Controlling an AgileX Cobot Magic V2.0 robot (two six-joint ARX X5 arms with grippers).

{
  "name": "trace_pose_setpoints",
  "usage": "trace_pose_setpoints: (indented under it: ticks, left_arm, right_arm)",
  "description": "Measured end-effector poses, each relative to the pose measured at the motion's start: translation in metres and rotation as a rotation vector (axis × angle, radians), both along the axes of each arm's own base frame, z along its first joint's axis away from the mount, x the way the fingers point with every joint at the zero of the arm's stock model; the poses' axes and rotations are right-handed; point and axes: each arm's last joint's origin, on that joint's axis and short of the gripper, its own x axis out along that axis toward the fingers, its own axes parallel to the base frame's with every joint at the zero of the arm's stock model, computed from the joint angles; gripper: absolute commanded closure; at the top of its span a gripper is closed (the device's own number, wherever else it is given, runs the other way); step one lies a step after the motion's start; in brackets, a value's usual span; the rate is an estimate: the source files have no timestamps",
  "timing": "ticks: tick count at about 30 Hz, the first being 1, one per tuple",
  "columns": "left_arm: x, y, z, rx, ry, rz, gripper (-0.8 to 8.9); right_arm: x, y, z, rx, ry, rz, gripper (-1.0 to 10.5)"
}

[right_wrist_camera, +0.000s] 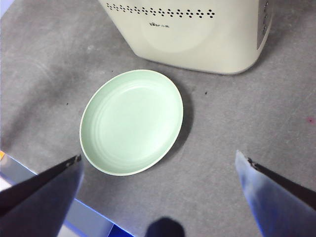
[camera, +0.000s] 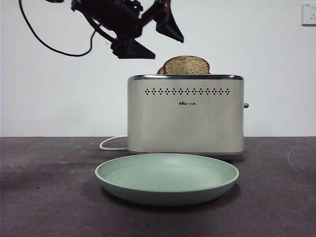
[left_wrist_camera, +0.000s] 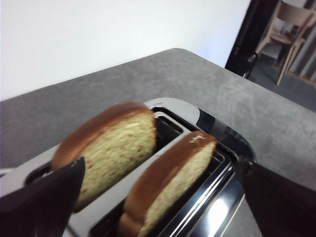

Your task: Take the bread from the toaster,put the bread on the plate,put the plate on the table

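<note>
Black jaws spread wide, our left gripper (camera: 148,37) hangs up and to the side of the bread (camera: 186,65) standing in the toaster (camera: 185,114); its wrist view shows two slices; our right gripper (right_wrist_camera: 158,168), also open, waits above the plate (right_wrist_camera: 131,121).

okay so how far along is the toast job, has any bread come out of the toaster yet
Nothing is done yet. The bread sits in the toaster beside a second slice, and the plate lies bare on the table. In hand: the left gripper, jaws open, hangs above the toaster's slots. The right gripper, open, waits high over the plate. Left: pull the bread, plate it, place the plate.
</note>
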Motion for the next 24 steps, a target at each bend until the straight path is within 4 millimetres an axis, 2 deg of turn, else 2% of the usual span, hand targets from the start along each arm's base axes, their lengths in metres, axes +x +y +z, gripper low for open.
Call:
trace_pose_setpoints:
  ticks: [5,8,10,13,18,22,24]
  left_arm:
    - [-0.004,-0.013,0.0,0.04,-0.091,-0.036,2.52]
    - [-0.002,-0.019,-0.007,0.064,-0.101,-0.043,2.64]
    - [0.002,-0.021,-0.017,0.081,-0.084,-0.04,3.62]
    - [0.006,-0.023,-0.028,0.107,-0.053,-0.035,4.6]
    - [0.005,-0.025,-0.026,0.097,-0.076,-0.034,7.07]
    - [0.004,-0.025,-0.025,0.098,-0.076,-0.034,8.26]
    - [0.004,-0.025,-0.025,0.098,-0.077,-0.033,8.22]
  right_arm:
    - [0.001,0.0,-0.001,-0.001,0.005,0.0,3.5]
    - [0.001,0.0,-0.001,-0.001,0.005,0.0,3.5]
    - [0.001,0.0,-0.001,-0.001,0.005,0.0,3.5]
    - [0.001,0.0,-0.001,-0.001,0.005,0.0,3.5]
    - [0.001,0.0,-0.001,-0.001,0.005,0.0,3.5]
    - [0.001,0.0,-0.001,0.0,0.005,0.0,3.5]
    - [0.001,0.0,-0.001,-0.001,0.005,0.0,3.5]
